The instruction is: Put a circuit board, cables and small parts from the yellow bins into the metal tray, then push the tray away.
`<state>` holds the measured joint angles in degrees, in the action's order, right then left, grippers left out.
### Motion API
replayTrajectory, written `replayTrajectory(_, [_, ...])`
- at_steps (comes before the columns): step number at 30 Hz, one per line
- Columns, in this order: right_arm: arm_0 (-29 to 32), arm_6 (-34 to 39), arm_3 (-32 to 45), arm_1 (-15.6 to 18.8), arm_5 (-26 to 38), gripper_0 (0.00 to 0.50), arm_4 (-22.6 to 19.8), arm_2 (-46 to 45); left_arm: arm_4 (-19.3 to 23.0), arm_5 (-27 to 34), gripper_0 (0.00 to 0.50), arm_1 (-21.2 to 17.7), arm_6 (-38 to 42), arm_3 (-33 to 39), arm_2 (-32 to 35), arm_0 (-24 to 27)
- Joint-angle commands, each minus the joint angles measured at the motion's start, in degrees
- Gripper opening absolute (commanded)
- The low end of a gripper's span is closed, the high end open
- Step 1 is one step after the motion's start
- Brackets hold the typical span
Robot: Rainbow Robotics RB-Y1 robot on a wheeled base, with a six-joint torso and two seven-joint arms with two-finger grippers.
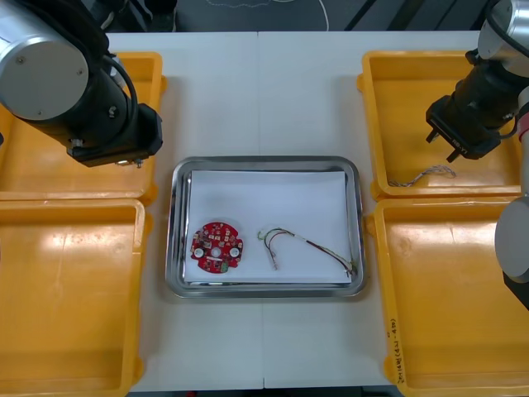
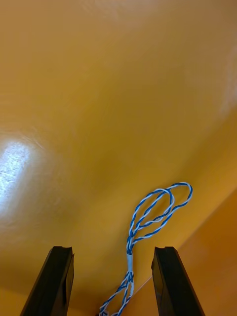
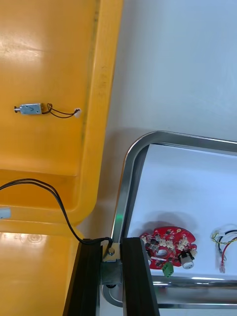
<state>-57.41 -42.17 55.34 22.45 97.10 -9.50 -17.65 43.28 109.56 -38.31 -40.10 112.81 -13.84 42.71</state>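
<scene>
Your right gripper [image 2: 112, 251], spread, over a cable [image 2: 131, 244]; left gripper [image 3: 111, 244] pinches a part [image 3: 110, 253].
Cable looks limp, light: take its twisted stem.

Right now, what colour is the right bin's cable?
Cable: twisted blue and white; clearest in right wrist view.

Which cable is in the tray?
The red and yellow cable. The blue and white cable lies in a bin near the right gripper; the black cable trails from the left gripper.

light table [image 1: 306, 99], seam down middle; dark floor [image 1: 248, 16] beyond far edge
</scene>
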Motion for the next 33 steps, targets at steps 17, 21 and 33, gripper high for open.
replayTrajectory(17, [-4.03,7.36,-5.95,-0.30,-0.42,0.463,0.79,0.43,-7.77,-1.54,0.000,13.34,2.31,-15.87,-6.90,9.41])
replayTrajectory(21, [-4.03,7.71,-7.62,-0.30,-1.56,0.465,0.79,0.51,-8.82,-3.39,0.000,14.40,1.43,-17.45,-6.90,9.32])
replayTrajectory(33, [-4.11,7.98,-11.04,-0.39,-5.69,0.465,0.00,0.78,-12.34,-8.05,0.000,19.15,-6.48,-24.74,-7.17,9.41])
